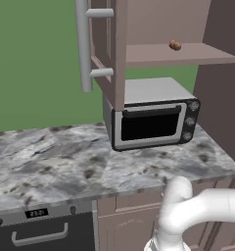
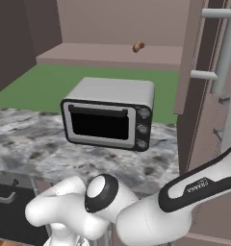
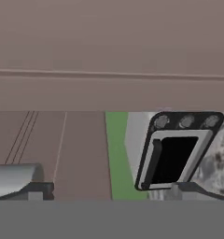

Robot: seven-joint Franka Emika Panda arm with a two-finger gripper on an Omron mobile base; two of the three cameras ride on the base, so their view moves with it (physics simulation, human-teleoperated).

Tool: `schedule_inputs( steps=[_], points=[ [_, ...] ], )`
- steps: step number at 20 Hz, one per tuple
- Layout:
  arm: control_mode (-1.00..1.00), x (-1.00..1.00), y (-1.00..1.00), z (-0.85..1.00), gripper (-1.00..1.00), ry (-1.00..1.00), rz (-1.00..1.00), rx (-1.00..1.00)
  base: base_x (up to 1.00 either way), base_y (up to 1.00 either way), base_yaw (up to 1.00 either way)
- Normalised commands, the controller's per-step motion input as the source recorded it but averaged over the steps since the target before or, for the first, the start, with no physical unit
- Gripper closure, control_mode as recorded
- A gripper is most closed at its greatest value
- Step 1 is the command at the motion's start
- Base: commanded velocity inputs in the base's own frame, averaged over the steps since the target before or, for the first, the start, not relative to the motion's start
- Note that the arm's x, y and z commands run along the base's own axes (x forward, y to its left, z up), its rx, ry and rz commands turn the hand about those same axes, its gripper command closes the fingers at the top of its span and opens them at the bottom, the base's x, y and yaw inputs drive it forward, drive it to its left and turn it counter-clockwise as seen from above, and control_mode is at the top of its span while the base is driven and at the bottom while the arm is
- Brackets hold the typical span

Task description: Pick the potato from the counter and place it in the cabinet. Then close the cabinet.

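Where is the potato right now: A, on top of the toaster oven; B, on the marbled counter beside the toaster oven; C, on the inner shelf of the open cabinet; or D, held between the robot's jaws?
C: the potato lies on the cabinet's inner shelf, above the toaster oven, with the cabinet door not yet closed.

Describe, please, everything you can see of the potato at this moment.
The potato is a small oblong lump, orange-brown with darker specks. It lies on the cabinet's inner shelf, a flat mauve-brown board above the toaster oven, well back from the shelf's front edge. Only the shelf touches it. The cabinet door beside it stands open.
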Motion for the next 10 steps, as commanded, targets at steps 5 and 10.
schedule_inputs(
  steps=[5, 10],
  points=[
    [-1.0, 0.63, -0.02, 0.17, -1.0, -0.23, 0.0, 0.1, 0.0, 0.0, 0.0],
    [-1.0, 0.69, 0.0, 0.4, -1.0, -0.19, 0.0, 0.19, 0.0, 0.0, 0.0]
  ],
)
